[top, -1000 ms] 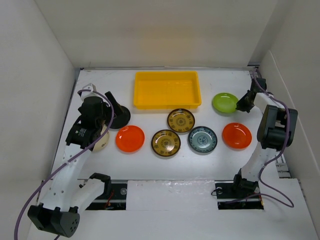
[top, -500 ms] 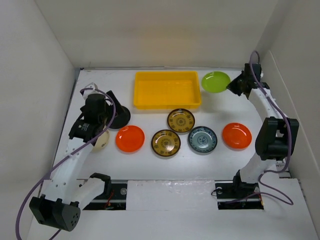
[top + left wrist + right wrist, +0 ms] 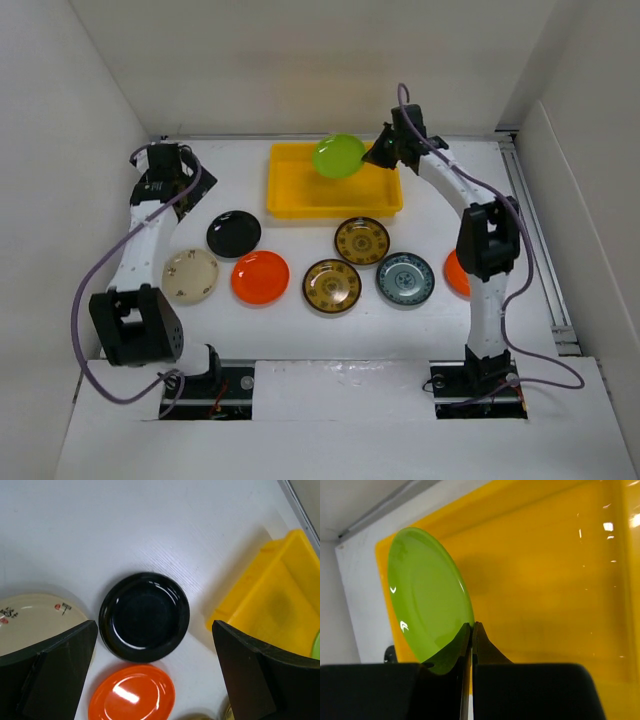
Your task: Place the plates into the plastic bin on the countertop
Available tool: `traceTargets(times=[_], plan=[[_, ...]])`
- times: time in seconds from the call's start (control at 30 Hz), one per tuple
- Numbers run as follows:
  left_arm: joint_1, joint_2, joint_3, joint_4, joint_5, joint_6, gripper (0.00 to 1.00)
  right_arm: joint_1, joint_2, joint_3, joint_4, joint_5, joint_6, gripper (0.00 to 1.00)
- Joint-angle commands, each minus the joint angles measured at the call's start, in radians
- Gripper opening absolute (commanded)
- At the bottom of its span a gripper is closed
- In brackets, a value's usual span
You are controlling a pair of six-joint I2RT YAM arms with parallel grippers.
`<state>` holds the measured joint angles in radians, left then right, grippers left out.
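My right gripper (image 3: 378, 155) is shut on the rim of the lime green plate (image 3: 339, 156) and holds it tilted above the yellow plastic bin (image 3: 300, 195). The right wrist view shows the jaws (image 3: 471, 626) pinching the plate (image 3: 427, 595) over the bin floor (image 3: 545, 580). My left gripper (image 3: 160, 165) is open and empty, raised at the far left. In its wrist view the gripper (image 3: 154, 627) looks down on the black plate (image 3: 144, 616), an orange plate (image 3: 132, 692) and the cream plate (image 3: 30, 622).
On the countertop (image 3: 440, 210) lie the black plate (image 3: 233, 234), cream plate (image 3: 190, 275), an orange plate (image 3: 260, 278), two brown-gold plates (image 3: 361, 241) (image 3: 331, 286) and the blue-grey plate (image 3: 405, 279). A second orange plate (image 3: 455, 272) is partly hidden behind the right arm. White walls enclose the space.
My right arm carried the green plate from the far right to above the bin. My left arm drew back to the far left, uncovering the black and cream plates.
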<state>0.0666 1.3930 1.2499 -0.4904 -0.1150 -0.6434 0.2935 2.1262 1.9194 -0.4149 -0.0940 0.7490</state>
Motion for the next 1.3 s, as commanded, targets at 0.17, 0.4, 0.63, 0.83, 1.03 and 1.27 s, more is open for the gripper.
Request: traceTargets(times=[0.17, 0.4, 0.63, 0.83, 1.03, 1.27], plan=[[0.071, 0.271, 0.191, -0.039, 0.053, 0.008, 1.0, 0.003, 0.113, 0.118, -0.041, 0.008, -0.022, 0.0], [0.084, 0.351, 0.203, -0.036, 0.083, 0.068, 1.0, 0.003, 0.152, 0.142, -0.038, 0.008, -0.011, 0.64], [0.084, 0.296, 0.118, -0.016, 0.06, 0.088, 1.0, 0.039, -0.008, 0.064, -0.002, 0.019, -0.059, 1.0], [0.084, 0.333, 0.094, -0.016, 0.093, 0.131, 0.95, 0.058, -0.192, -0.077, 0.039, -0.024, -0.103, 1.0], [0.084, 0.376, 0.071, 0.016, 0.178, 0.194, 0.92, 0.093, -0.294, -0.178, 0.061, -0.162, -0.18, 1.0], [0.084, 0.442, 0.026, 0.027, 0.163, 0.203, 0.78, 0.114, -0.402, -0.307, 0.131, -0.199, -0.189, 1.0]])
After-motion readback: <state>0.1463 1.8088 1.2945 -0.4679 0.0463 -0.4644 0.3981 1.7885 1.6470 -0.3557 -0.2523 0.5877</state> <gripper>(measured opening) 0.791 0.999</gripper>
